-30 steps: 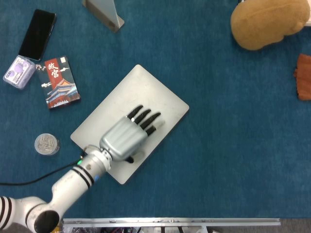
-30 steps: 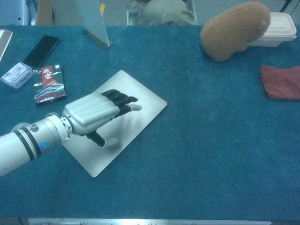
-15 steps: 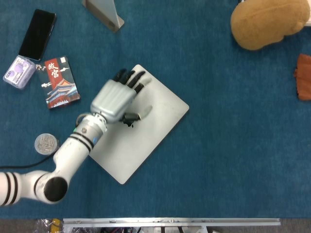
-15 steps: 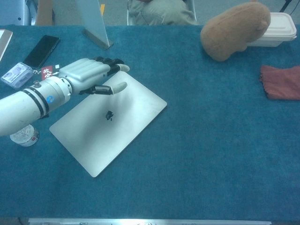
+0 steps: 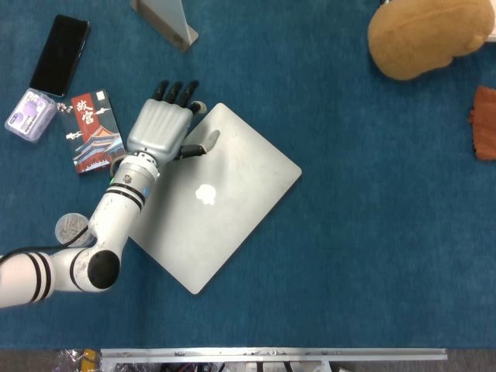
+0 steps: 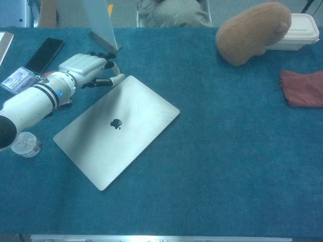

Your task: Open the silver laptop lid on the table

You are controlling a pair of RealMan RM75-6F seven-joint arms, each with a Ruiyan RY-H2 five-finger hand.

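Observation:
The silver laptop [image 5: 213,198] [image 6: 118,128] lies shut and flat on the blue table, turned at an angle, its logo facing up. My left hand [image 5: 160,130] [image 6: 85,68] hovers at the laptop's far left corner, fingers stretched out past the edge and the thumb lying over the lid's corner. It holds nothing. The right hand does not show in either view.
Left of the hand lie a card box [image 5: 91,130], a black phone [image 5: 59,54] and a small clear case [image 5: 29,115]. A round clear tub sits beside my forearm. A metal stand [image 5: 167,19] is at the back, a brown plush [image 5: 426,35] and a red cloth [image 5: 484,122] at the right.
My left hand has moved off the middle of the lid to the laptop's far left corner, uncovering the logo. The laptop has not moved.

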